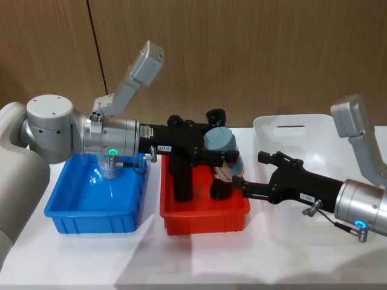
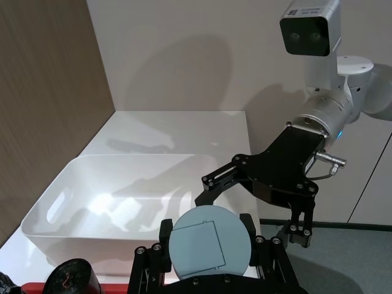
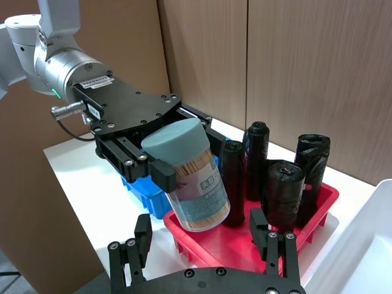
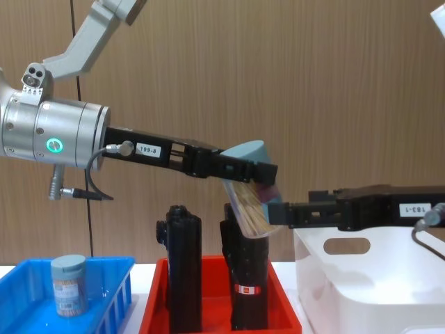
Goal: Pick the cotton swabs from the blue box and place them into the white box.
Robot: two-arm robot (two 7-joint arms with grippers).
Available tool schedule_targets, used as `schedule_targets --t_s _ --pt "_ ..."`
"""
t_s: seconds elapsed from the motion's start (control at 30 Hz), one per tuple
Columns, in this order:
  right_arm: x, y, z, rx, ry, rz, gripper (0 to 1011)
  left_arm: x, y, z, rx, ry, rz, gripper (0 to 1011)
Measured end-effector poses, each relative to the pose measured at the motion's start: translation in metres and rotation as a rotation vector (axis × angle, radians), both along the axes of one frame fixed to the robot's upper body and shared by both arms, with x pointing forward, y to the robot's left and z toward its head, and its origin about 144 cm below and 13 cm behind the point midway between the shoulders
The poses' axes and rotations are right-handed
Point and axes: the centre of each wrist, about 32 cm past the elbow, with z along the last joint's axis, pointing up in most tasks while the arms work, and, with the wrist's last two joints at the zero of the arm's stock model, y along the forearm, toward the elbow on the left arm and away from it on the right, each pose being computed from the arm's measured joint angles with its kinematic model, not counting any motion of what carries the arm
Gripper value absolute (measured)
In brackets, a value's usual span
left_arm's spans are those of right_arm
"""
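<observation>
Brown wood-grain panel wall (image 1: 254,54) rose at the back, a dark vertical seam (image 1: 98,54) split it towards the left, glossy white tabletop (image 1: 199,260) caught soft reflections, a plain white wall (image 2: 184,55) carried blurred shadows, grey-green floor (image 2: 349,257) lay at its foot.

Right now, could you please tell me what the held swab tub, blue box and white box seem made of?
The swab tub, gripped by the left claw above the red tray, the open right claw beside it, looks like clear plastic, sticks showing through, with a matte blue-grey lid. The blue box seems glossy plastic, reflecting light. The white box looks glossy plastic too.
</observation>
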Motion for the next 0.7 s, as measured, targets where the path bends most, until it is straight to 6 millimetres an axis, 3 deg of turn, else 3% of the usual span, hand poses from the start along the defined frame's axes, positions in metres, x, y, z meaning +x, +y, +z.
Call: schedule_targets --t_s 0.7 --pt "0.008 0.016 -0.005 0.005 -0.007 -0.005 1002 0.0 0.0 0.0 0.0 0.0 0.0 670"
